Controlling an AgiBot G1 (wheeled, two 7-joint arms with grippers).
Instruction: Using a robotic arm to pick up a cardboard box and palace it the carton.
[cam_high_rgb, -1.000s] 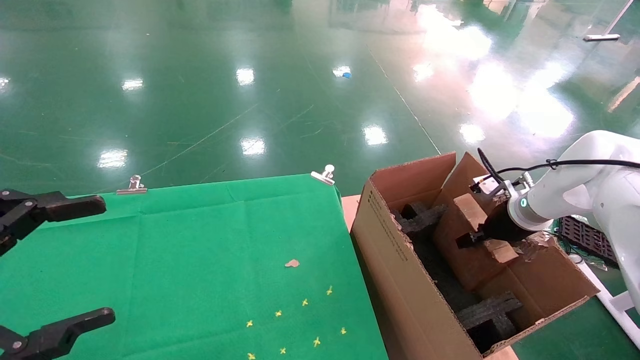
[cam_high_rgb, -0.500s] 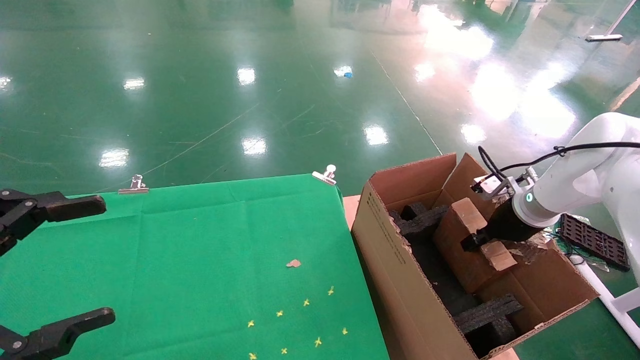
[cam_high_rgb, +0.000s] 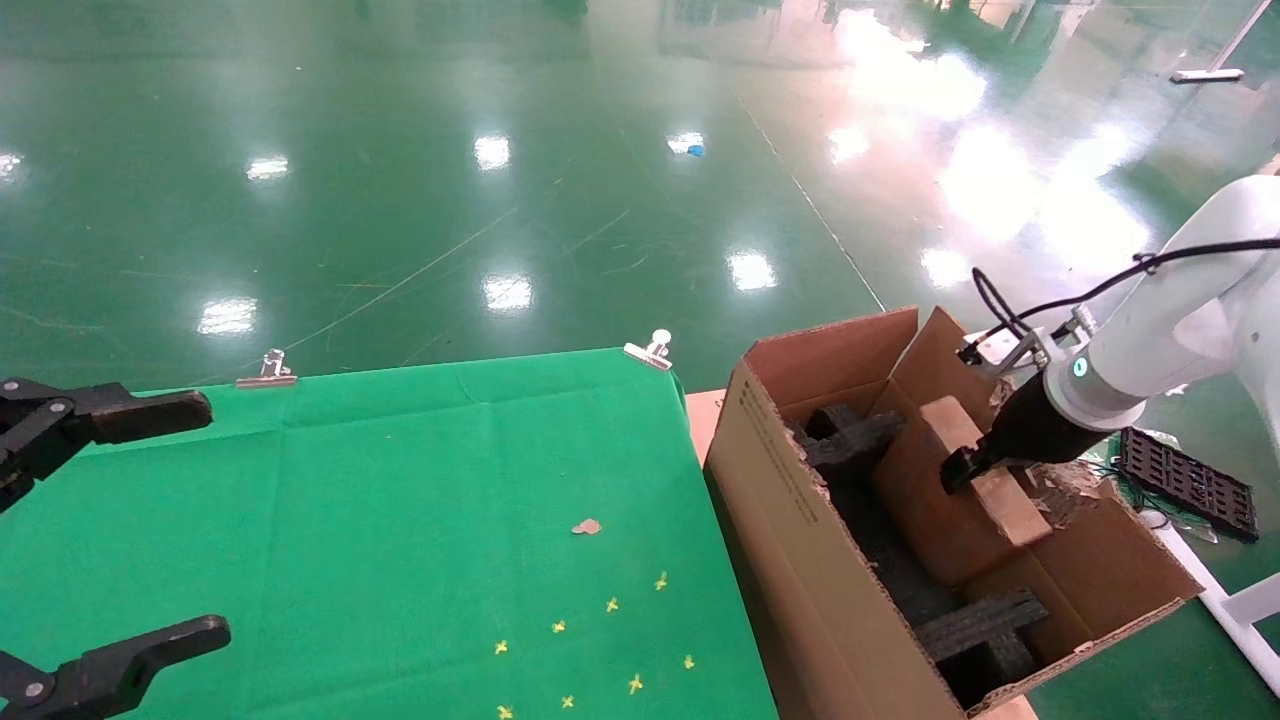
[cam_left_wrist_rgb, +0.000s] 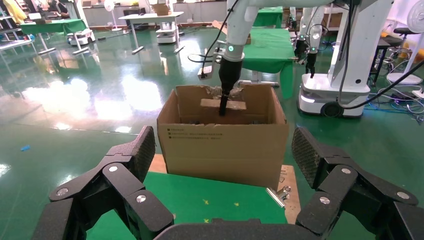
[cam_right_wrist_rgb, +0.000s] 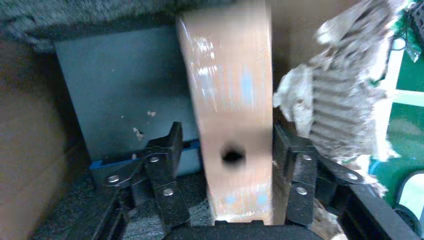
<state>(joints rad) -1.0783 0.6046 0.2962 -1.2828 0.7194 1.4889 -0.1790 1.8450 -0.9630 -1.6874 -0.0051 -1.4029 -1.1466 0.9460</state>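
Cardboard box (cam_right_wrist_rgb: 232, 125): smooth narrow brown slab, round hole visible only from right wrist | right gripper (cam_right_wrist_rgb: 227, 150): straddling it, gap on one side, inside corrugated carton (cam_high_rgb: 800, 540) | left gripper (cam_left_wrist_rgb: 225, 165): agape over table.

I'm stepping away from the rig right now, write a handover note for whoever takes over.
Left hand: open, parked over the green table, holding nothing.
Right hand: down inside the carton, fingers either side of the cardboard box. A gap shows beside one finger, so it looks open rather than clamped.
Cardboard box: inside the carton, leaning tilted beside the black foam blocks.
Done: box picked up and brought into the carton.
Left: confirm the box is released and settled, then lift the right hand clear of the carton.
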